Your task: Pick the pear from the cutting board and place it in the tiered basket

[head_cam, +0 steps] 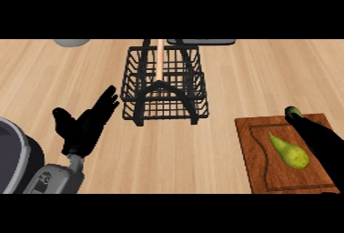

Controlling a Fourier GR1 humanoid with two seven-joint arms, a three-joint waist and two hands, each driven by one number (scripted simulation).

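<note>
A: Quick check, where's your pear (290,153)?

B: On the cutting board (259,154), lying flat, stem end pointing up-left. It's just left of your right robot hand (321,139), touching or nearly so; you can't tell which from this angle.

A: And that right robot hand, holding anything?

B: You can't tell. It's a dark shape over the board's right side, fingers not readable. A small green round thing (293,110) sits at its far tip, at the board's top edge; what it is isn't clear.

A: Left robot hand (84,125)?

B: Wide, fingers straight and spread, thumb out, holding nothing. It's over bare desk (60,77), grey forearm (57,178) coming in from the lower edge.

A: Tiered basket (163,86)?

B: Black wire, standing on the desk, just up and right of your left robot hand, well up-left of the right one. Apart from both. Pear isn't in it.
</note>
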